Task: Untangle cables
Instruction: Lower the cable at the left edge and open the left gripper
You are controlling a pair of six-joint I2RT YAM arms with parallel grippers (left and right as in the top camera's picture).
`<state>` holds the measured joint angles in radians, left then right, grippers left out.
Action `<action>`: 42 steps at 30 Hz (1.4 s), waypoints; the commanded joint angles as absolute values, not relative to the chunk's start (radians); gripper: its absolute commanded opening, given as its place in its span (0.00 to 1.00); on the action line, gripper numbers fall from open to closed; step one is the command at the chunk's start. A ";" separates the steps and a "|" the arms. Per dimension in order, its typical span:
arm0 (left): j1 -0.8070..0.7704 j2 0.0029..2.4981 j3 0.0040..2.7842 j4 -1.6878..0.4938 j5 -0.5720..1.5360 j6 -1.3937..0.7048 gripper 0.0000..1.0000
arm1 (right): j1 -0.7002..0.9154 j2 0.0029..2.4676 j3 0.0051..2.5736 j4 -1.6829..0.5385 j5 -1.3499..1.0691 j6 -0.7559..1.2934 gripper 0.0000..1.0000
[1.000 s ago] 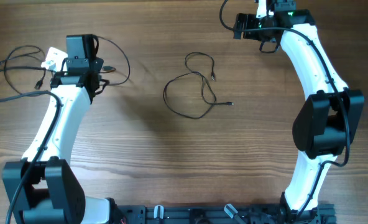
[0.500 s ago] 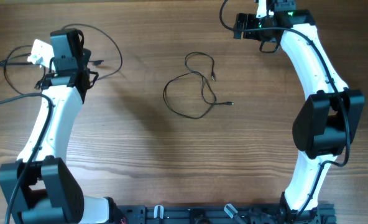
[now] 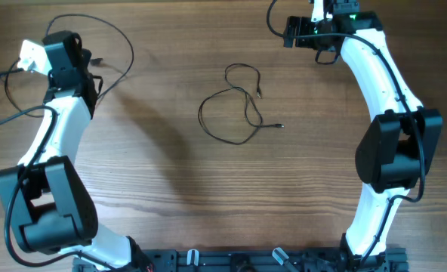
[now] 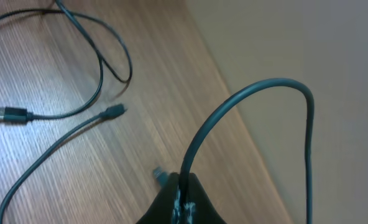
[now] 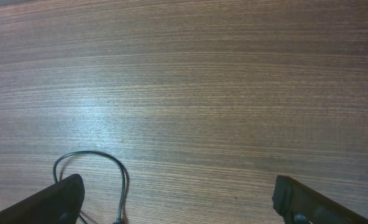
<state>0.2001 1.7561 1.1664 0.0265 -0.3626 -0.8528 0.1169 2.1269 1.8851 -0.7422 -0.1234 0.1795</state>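
A thin black cable [image 3: 231, 113] lies in loose loops at the table's middle, its two small plugs to the right. My left gripper [image 3: 66, 54] is at the far left, shut on another black cable [image 4: 246, 93] that arcs up out of the jaws [image 4: 185, 194]; overhead its loop [image 3: 125, 45] swings out to the right. More cables [image 3: 1, 79] trail at the left edge, with a USB plug [image 4: 4, 114] and a small plug [image 4: 115, 111] on the wood. My right gripper [image 3: 303, 34] is open and empty [image 5: 187, 208] at the far right, a cable loop [image 5: 112, 167] near its left finger.
The table's far edge [image 4: 221, 93] runs close beside the left gripper, with beige floor beyond it. Thick black arm cables run along both white arms. The arm bases stand at the near edge.
My left gripper has moved left and toward the far edge, dragging its held cable loop along. The middle cable and the right arm have not moved.
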 commanded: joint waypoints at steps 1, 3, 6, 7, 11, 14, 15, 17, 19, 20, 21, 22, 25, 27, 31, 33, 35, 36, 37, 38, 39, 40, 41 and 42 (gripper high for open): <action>0.226 1.774 1.177 0.065 -0.383 -0.837 0.04 | 0.120 2.128 1.884 -0.739 -0.131 0.186 1.00; 0.232 1.785 1.177 0.081 -0.384 -0.837 0.04 | 0.120 2.128 1.884 -0.739 -0.131 0.186 1.00; 0.234 1.812 1.177 0.107 -0.384 -0.837 0.04 | 0.120 2.128 1.884 -0.739 -0.131 0.186 1.00; 0.234 1.822 1.177 0.112 -0.384 -0.837 0.04 | 0.120 2.128 1.884 -0.739 -0.131 0.186 1.00; 0.234 1.866 1.177 0.134 -0.387 -0.837 0.04 | 0.120 2.128 1.884 -0.739 -0.131 0.186 1.00; 0.234 1.899 1.177 0.166 -0.387 -0.837 0.04 | 0.120 2.128 1.884 -0.739 -0.131 0.186 1.00; 0.234 1.910 1.177 0.171 -0.387 -0.837 0.04 | 0.120 2.128 1.884 -0.739 -0.131 0.186 1.00; 0.234 1.926 1.177 0.177 -0.395 -0.837 0.04 | 0.120 2.128 1.884 -0.739 -0.131 0.186 1.00; 0.234 1.943 1.177 0.176 -0.402 -0.837 0.04 | 0.120 2.128 1.884 -0.739 -0.131 0.186 1.00; 0.234 1.963 1.177 0.176 -0.402 -0.837 0.04 | 0.120 2.128 1.884 -0.739 -0.131 0.186 1.00; 0.234 1.977 1.177 0.174 -0.402 -0.837 0.04 | 0.120 2.128 1.884 -0.739 -0.131 0.186 1.00; 0.234 1.989 1.177 0.173 -0.402 -0.837 0.04 | 0.120 2.128 1.884 -0.739 -0.131 0.186 1.00; 0.234 1.997 1.177 0.164 -0.403 -0.837 0.05 | 0.120 2.128 1.884 -0.739 -0.131 0.186 1.00; 0.234 1.998 1.177 0.156 -0.409 -0.837 0.06 | 0.120 2.128 1.884 -0.739 -0.131 0.186 1.00; 0.234 1.998 1.177 0.144 -0.421 -0.837 0.10 | 0.120 2.128 1.884 -0.739 -0.131 0.186 1.00; 0.234 1.997 1.177 0.152 -0.421 -0.836 0.36 | 0.120 2.128 1.884 -0.739 -0.131 0.186 1.00; 0.234 1.980 1.185 0.175 -0.427 -0.752 0.76 | 0.120 2.128 1.884 -0.739 -0.131 0.186 1.00; 0.234 1.953 1.199 0.167 -0.448 -0.708 1.00 | 0.120 2.128 1.884 -0.739 -0.131 0.186 1.00; 0.234 1.923 1.205 0.160 -0.451 -0.683 1.00 | 0.120 2.128 1.884 -0.739 -0.131 0.186 1.00; 0.234 1.881 1.205 0.142 -0.450 -0.684 0.99 | 0.120 2.128 1.884 -0.739 -0.131 0.186 1.00; 0.231 1.828 1.205 0.112 -0.440 -0.685 1.00 | 0.120 2.128 1.884 -0.739 -0.131 0.186 1.00; 0.223 1.778 1.205 0.075 -0.425 -0.684 1.00 | 0.120 2.128 1.884 -0.739 -0.131 0.186 1.00; 0.208 1.719 1.205 0.028 -0.394 -0.684 1.00 | 0.120 2.128 1.884 -0.739 -0.131 0.186 1.00; 0.196 1.679 1.205 -0.002 -0.371 -0.684 1.00 | 0.120 2.128 1.884 -0.739 -0.131 0.186 1.00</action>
